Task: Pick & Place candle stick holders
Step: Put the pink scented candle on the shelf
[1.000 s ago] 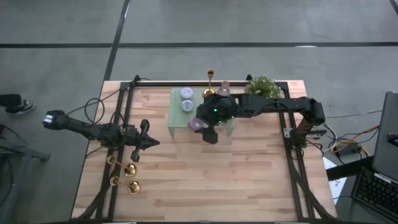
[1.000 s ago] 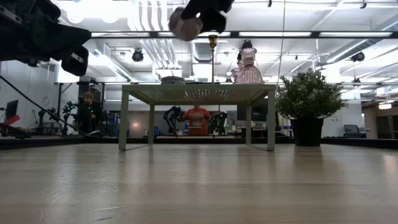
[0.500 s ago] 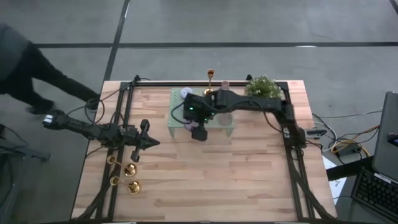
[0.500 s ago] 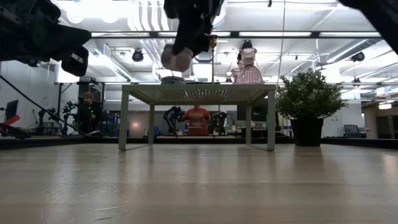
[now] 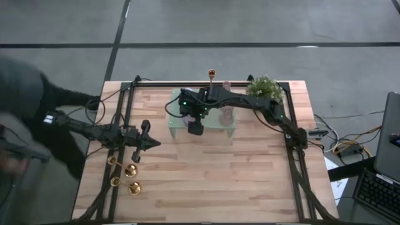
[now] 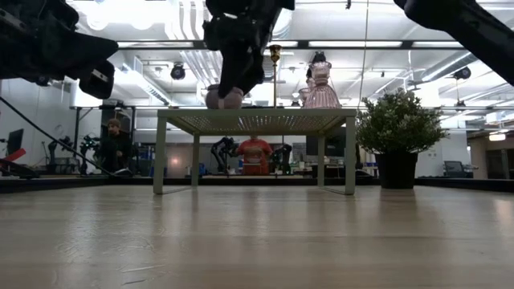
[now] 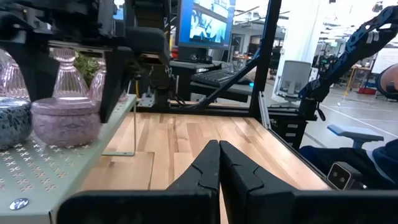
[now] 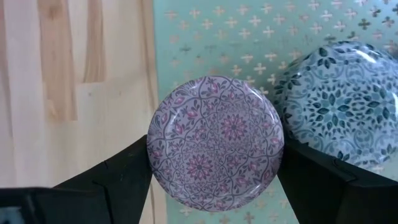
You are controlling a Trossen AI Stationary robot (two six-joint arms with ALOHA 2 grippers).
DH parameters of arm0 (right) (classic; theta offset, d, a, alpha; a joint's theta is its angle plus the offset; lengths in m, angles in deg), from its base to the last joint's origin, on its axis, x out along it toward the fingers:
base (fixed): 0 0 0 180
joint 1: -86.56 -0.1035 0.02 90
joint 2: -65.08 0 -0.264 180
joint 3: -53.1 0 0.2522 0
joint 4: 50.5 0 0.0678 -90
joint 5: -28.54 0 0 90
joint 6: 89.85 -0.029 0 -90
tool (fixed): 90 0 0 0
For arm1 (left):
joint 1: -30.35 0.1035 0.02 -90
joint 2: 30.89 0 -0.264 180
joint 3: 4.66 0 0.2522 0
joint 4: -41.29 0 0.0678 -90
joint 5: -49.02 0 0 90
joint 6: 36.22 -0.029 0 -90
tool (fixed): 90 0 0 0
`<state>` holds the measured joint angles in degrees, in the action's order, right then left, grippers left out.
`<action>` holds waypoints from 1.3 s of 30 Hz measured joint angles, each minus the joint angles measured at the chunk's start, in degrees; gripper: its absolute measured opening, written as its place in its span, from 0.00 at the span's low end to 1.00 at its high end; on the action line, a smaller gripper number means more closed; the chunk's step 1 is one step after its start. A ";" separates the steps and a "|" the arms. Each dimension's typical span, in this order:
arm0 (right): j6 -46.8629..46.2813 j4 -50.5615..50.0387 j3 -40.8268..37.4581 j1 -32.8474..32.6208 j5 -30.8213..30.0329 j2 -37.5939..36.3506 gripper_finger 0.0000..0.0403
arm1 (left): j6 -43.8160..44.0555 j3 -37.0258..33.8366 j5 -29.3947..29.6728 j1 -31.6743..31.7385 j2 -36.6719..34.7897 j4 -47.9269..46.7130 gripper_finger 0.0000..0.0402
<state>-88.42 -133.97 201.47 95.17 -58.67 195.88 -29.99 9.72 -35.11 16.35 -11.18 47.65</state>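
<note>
The right gripper (image 5: pixel 195 127) hangs over the near left part of the pale green perforated shelf (image 5: pixel 229 128) at the back of the wooden table (image 5: pixel 250 181). Its fingers (image 8: pixel 118 171) stand wide, one on each side of a round lilac candle (image 8: pixel 216 143) with a patterned lid; in the right wrist view the fingers flank the lid closely, though whether they press on it cannot be told. In the low view the lilac candle (image 6: pixel 224 98) sits on the shelf top under the gripper. A blue patterned candle (image 8: pixel 339 102) lies just beside it on the shelf.

The candle stick holders are well apart from this gripper. One gold holder (image 5: pixel 211 76) stands upright at the back edge of the shelf. A group of gold holders (image 5: pixel 125 177) stands on the near left of the table, close to the left gripper (image 5: pixel 145 142), which hovers just behind them with its fingers (image 7: pixel 208 171) pressed together and nothing between them.

A pink glass piece (image 5: pixel 226 112) stands on the shelf, and a small potted plant (image 5: pixel 264 87) sits at the back right. A blurred person (image 5: pixel 25 119) is at the table's left side
</note>
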 joint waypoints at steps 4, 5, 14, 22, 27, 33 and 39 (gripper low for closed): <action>-0.10 1.27 0.02 0.34 0.07 0.48 0.75 | 0.00 0.00 -0.02 -0.02 0.02 -0.17 0.01; -0.12 1.69 0.02 0.40 0.06 0.54 0.75 | 0.01 0.00 -0.02 -0.02 0.04 -0.17 0.01; -0.27 3.53 0.02 0.45 0.08 0.94 0.75 | 0.00 0.00 -0.02 -0.02 0.04 -0.15 0.01; 0.08 4.74 0.01 0.45 0.07 0.99 0.75 | 0.01 0.00 -0.02 -0.02 0.04 -0.13 0.01; 0.07 5.21 0.00 0.40 0.06 1.05 0.75 | 0.00 0.00 -0.02 -0.02 0.04 -0.13 0.01; 0.08 5.24 0.00 0.40 0.08 1.05 0.77 | -0.01 0.00 -0.02 -0.02 0.04 -0.11 0.01; 0.21 5.07 0.13 0.40 0.08 1.05 0.87 | 0.01 0.00 -0.02 -0.02 0.04 -0.11 0.01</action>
<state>-88.21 -128.90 201.60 95.57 -58.59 196.93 -29.98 9.72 -35.13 16.33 -11.14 47.54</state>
